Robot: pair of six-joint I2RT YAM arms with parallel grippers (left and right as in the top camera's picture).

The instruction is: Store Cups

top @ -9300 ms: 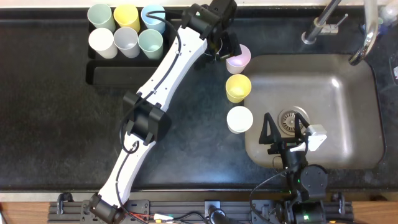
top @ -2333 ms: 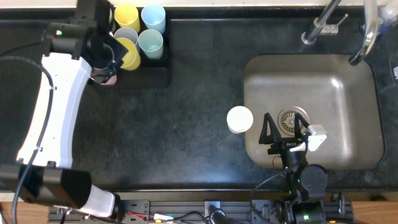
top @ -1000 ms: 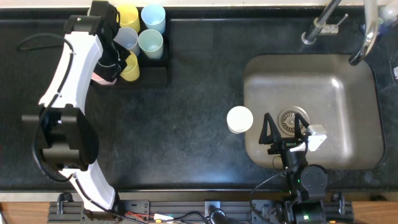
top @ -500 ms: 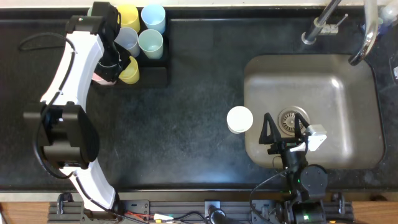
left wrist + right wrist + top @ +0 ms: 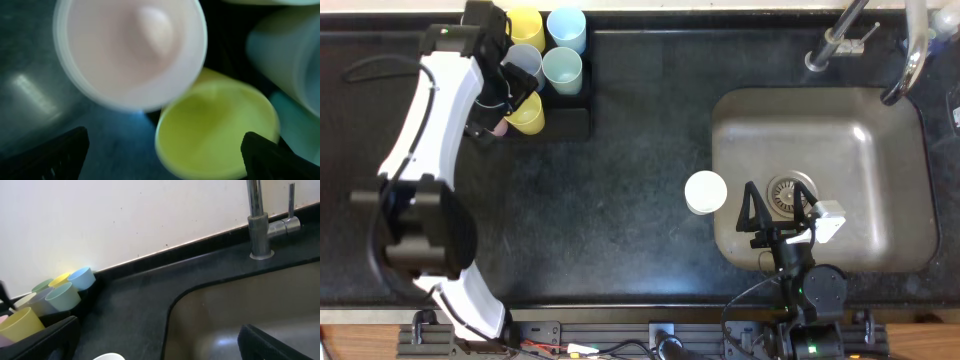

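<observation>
Left claw (image 5: 161, 152) spread | wrist view: pink cup (image 5: 129, 50) beside yellow cup (image 5: 216, 131)

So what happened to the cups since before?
The pink cup and the yellow cup went from beside the sink across to the black tray. The left arm's fingers carried them there and are open above them now. The white cup stayed by the sink, and the right arm's fingers didn't move.
</observation>
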